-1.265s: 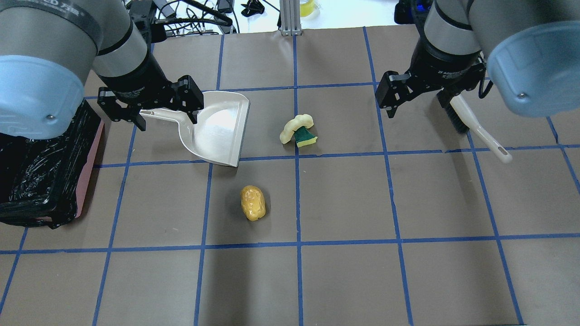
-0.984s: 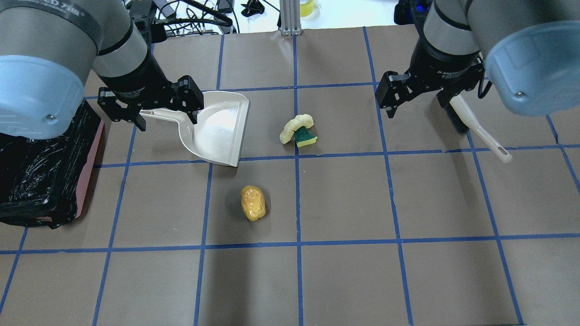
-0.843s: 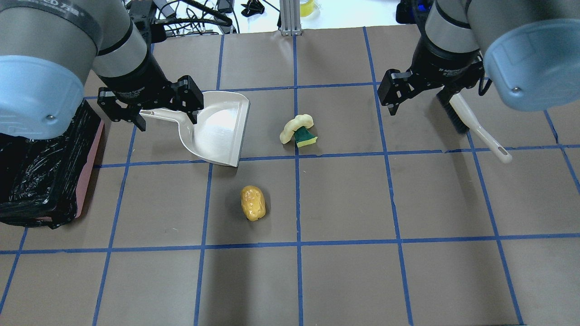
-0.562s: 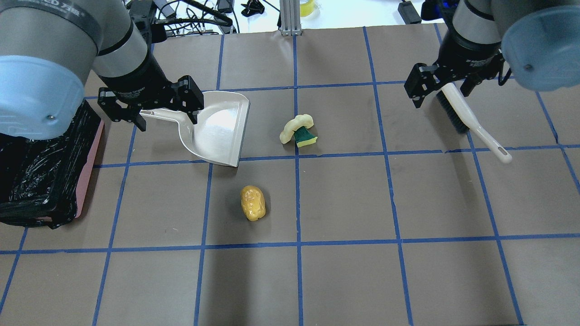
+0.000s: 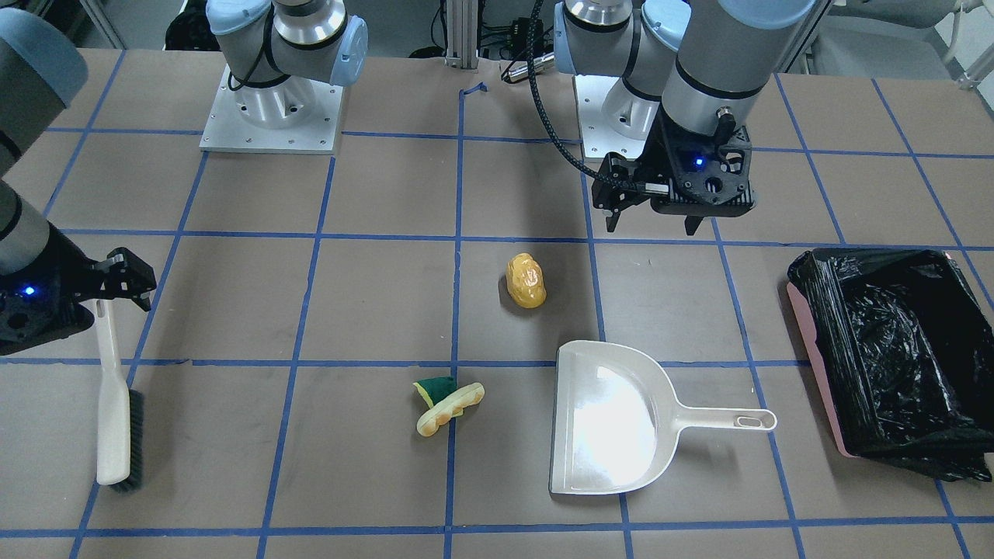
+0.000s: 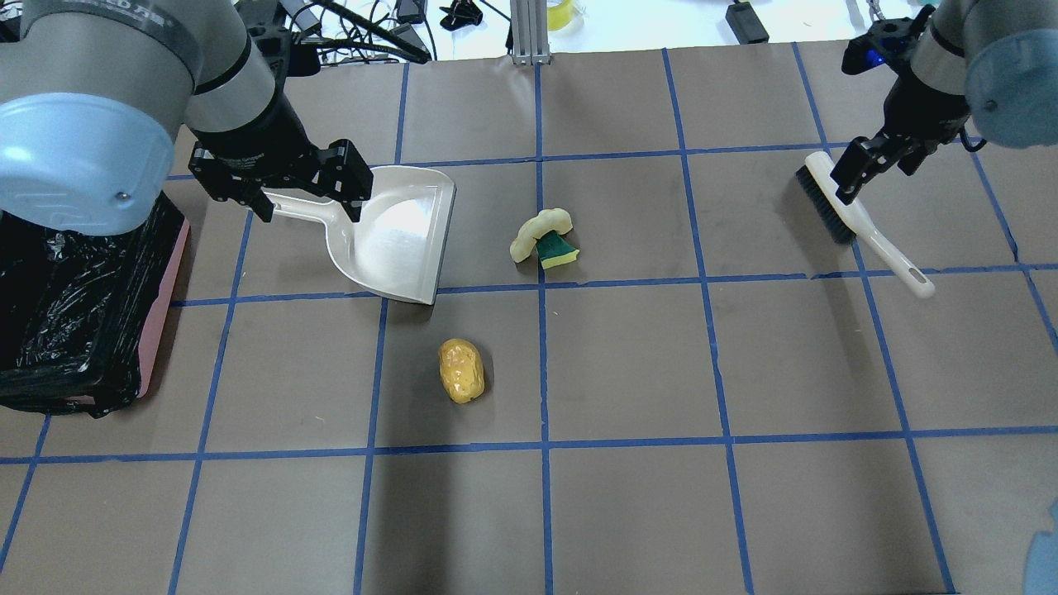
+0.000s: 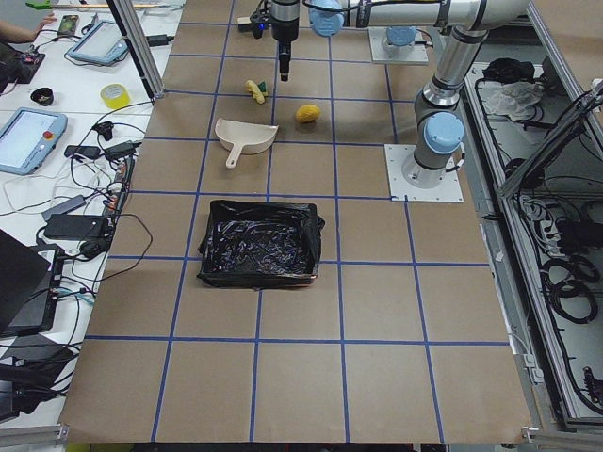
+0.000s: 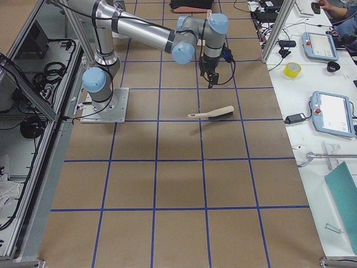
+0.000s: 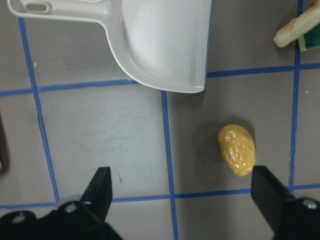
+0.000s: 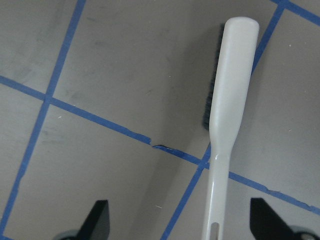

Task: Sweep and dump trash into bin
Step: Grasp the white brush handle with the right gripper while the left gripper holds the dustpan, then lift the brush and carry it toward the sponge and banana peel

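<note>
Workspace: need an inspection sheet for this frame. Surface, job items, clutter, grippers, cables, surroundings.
Surface: brown table with a blue tape grid, flat.
Job's things: potato-like lump, crescent piece and sponge loose on the table, the crescent touching the sponge; dustpan empty, lying flat; brush lying flat; bin on the robot's left, black liner, no trash seen inside.
Clutter: nothing seen.
Grippers: left gripper open, empty, above the table near the dustpan; right gripper open, empty, over the brush handle.
Cables: black cable runs to the left wrist; loose cables beyond the far table edge.
Surroundings: teach pendant and tape roll beside the table.
</note>
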Robot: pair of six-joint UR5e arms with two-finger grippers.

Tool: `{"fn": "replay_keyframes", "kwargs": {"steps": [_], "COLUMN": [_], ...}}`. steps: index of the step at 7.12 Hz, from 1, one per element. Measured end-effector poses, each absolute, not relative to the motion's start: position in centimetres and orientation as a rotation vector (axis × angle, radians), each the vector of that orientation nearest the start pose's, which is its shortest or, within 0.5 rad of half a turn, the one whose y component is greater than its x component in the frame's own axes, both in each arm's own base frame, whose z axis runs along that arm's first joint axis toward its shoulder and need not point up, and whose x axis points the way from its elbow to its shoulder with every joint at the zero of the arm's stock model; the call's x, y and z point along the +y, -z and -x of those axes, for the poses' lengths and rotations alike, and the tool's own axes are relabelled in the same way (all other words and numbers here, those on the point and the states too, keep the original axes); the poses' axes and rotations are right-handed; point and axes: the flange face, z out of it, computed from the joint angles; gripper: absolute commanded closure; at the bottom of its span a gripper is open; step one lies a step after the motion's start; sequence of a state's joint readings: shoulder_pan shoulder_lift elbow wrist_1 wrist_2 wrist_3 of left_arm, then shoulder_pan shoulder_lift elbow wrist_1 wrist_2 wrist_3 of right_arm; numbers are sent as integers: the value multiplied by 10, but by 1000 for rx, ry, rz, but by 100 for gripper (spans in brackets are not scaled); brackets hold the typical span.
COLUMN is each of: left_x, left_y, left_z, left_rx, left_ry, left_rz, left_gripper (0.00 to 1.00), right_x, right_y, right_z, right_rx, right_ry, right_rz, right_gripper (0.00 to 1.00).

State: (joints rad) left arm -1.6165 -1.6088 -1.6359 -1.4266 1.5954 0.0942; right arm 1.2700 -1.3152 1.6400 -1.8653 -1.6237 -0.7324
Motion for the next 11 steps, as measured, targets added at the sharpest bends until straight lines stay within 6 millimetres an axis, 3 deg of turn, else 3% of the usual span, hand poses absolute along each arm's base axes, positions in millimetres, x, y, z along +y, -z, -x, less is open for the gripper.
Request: {"fn": "replay_keyframes", "kwargs": {"steps": [2,3,4,5,6,7,9,11], "left_x": [-537,-552,-566,-578,-588,-601,-628,-649], "left_y": [-423,-411,-400,-389,-378,-364,-333,-299], "left_z": [153,146,130,111,95,82,52,21], "left_rx": [3018,2962,2913,2845,2756,2632,2378,2243], "left_ry": [121,142,136,121,110,110,97,75], "left_rz": [-702,-876,-1023,-1197,-1380,-1581,-1918,-2128], "left_gripper": [0,0,0,0,0,0,0,0], "right_x": [-591,-581,-569,-560,-555,-554,-555,-556], "right_y": [-282,-255,-238,-229,-226,-225,-230,-244], "right_z": [89,102,111,115,117,118,122,122], "right_rx": [3075,3071,3062,3053,3047,3049,3076,3113], "right_ry": [-111,-150,-191,-219,-235,-239,-235,-204], "right_rz": [758,763,745,730,720,715,709,658], "right_gripper": [0,1,9,39,81,100,100,100]}}
